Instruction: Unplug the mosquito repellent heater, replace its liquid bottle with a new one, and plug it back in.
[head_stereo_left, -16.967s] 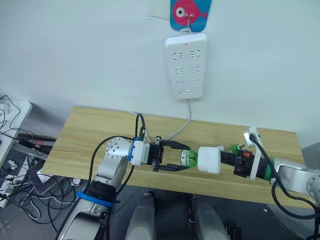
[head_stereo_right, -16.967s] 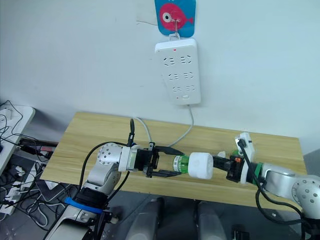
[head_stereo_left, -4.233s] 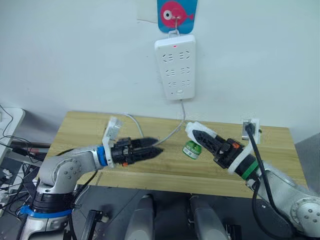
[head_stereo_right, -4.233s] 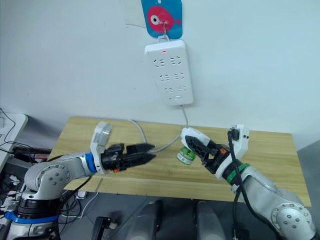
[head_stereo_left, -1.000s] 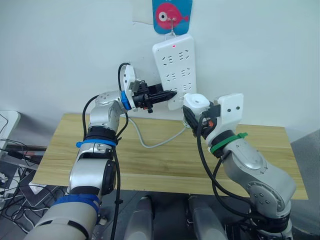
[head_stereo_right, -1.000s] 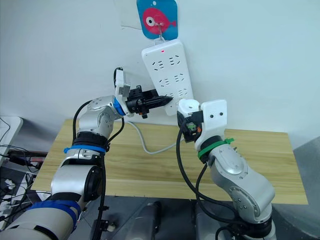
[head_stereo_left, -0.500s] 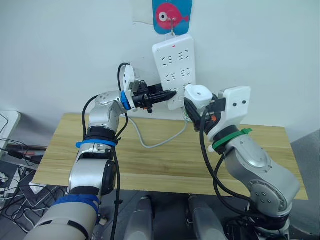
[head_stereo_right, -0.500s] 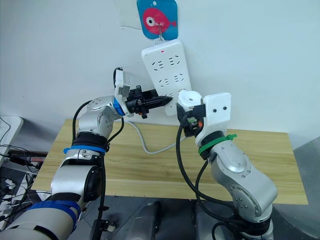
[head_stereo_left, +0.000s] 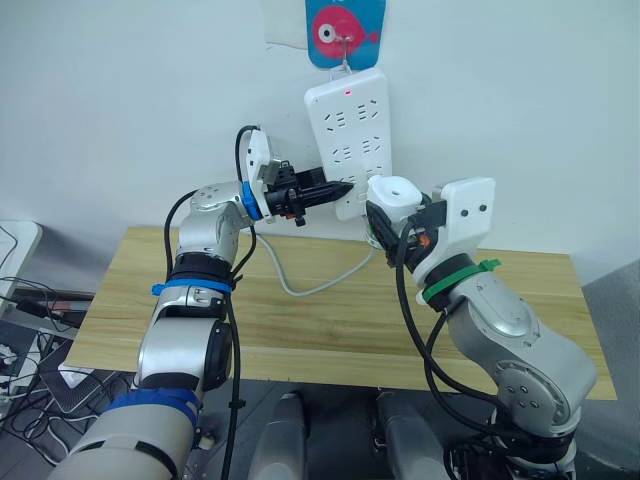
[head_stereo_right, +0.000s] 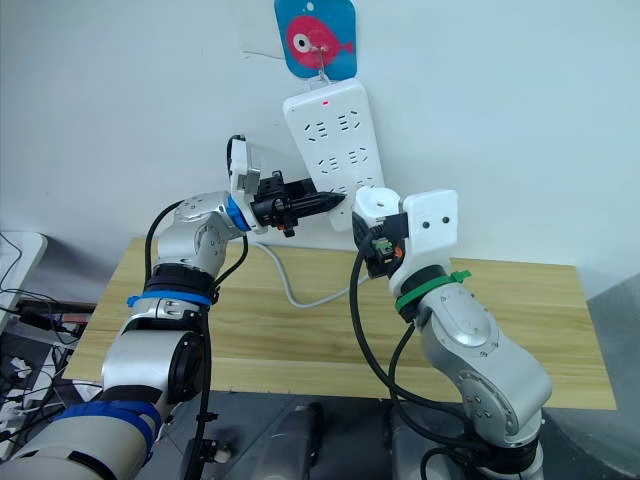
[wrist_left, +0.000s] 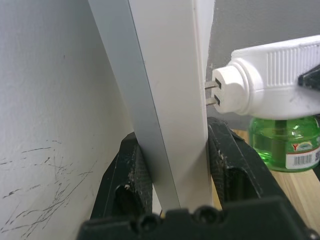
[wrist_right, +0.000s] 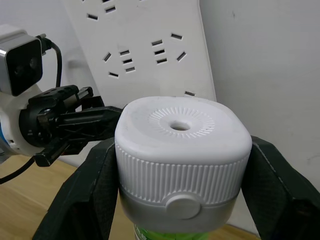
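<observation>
Heater sits pinched in your right gripper, prongs just short of the power strip; left gripper clamps the strip's edge.

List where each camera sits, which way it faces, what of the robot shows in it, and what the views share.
Left eye view: on the head, looking forward and down at the power strip and table; both arms show.
Right eye view: the head's other eye, same scene.
Left wrist view: along the left gripper, clamped on the strip's edge, facing the heater and its green bottle.
Right wrist view: along the right gripper, holding the heater, facing the strip; the left gripper shows too.
Shared: strip and heater appear in all four.
</observation>
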